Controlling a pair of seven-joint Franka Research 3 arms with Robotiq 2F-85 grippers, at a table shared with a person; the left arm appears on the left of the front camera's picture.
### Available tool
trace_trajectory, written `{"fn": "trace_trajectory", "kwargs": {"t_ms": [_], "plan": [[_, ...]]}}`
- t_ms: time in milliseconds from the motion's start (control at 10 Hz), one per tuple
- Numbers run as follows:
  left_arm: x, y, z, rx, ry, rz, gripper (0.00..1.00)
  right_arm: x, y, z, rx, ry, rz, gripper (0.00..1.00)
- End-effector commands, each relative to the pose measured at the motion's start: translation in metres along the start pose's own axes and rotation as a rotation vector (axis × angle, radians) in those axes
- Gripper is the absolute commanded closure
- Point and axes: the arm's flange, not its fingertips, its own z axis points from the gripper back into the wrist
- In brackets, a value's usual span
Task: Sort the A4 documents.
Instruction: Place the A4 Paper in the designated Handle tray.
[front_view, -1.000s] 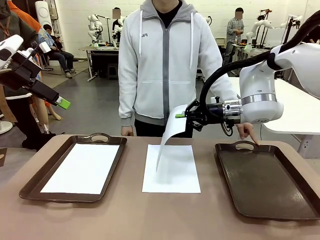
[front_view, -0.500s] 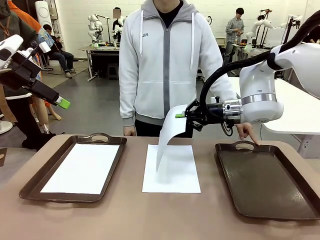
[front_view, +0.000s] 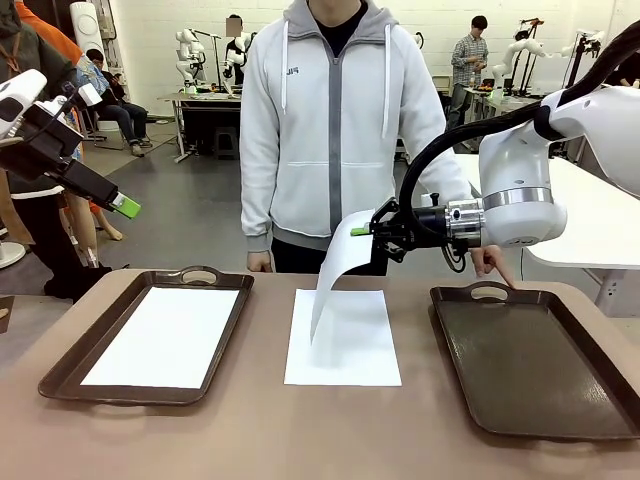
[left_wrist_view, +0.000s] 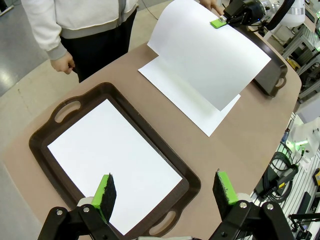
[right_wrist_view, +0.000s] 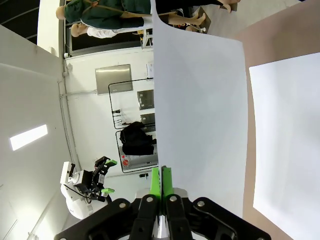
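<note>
Seen from my remote station, the left gripper (left_wrist_view: 165, 190) hangs high over the left tray (front_view: 60, 370), jaws spread wide with nothing between them. One of the A4 documents (front_view: 165, 335) lies flat on that tray's floor. At the middle of the surface (front_view: 250, 430), a flat sheet (front_view: 345, 350) lies between the two trays. Above it the lifted sheet (front_view: 335, 275) droops from the right gripper (front_view: 362, 231), which is clamped tight on its top edge, and the sheet's lower corner hangs close over the flat sheet. The right tray (front_view: 530, 360) is bare, and the person's hand (front_view: 492, 262) points a finger down at its far handle. By my reckoning the sort is partway through: one sheet is filed on the left, one is in the air and likely bound for the bare tray, and at least one is yet to be lifted.
</note>
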Motion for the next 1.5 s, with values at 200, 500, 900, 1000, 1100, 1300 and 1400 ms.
{"fn": "trace_trajectory", "kwargs": {"t_ms": [200, 500, 900, 1000, 1100, 1300, 1400], "plan": [[-0.001, 0.000, 0.000, 0.006, 0.001, -0.003, 0.00, -0.027, 0.001, 0.070, -0.074, -0.089, 0.098, 0.99], [-0.001, 0.000, 0.000, 0.006, 0.001, -0.003, 0.00, -0.029, 0.002, 0.125, -0.229, -0.001, 0.124, 0.99], [-0.001, 0.000, 0.000, 0.006, 0.001, -0.003, 0.00, -0.011, -0.030, 0.200, -0.331, 0.111, 0.186, 0.99], [-0.001, 0.000, 0.000, 0.006, 0.001, -0.003, 0.00, -0.007, -0.044, 0.214, -0.387, 0.086, 0.166, 0.99], [-0.001, 0.000, 0.000, 0.006, 0.001, -0.003, 0.00, -0.004, -0.054, 0.229, -0.444, 0.061, 0.163, 0.99], [-0.001, 0.000, 0.000, 0.006, 0.001, -0.003, 0.00, 0.001, -0.068, 0.250, -0.535, -0.026, 0.149, 0.99], [-0.001, 0.000, 0.000, 0.006, 0.001, -0.003, 0.00, 0.005, -0.077, 0.257, -0.600, -0.060, 0.131, 0.99]]}}
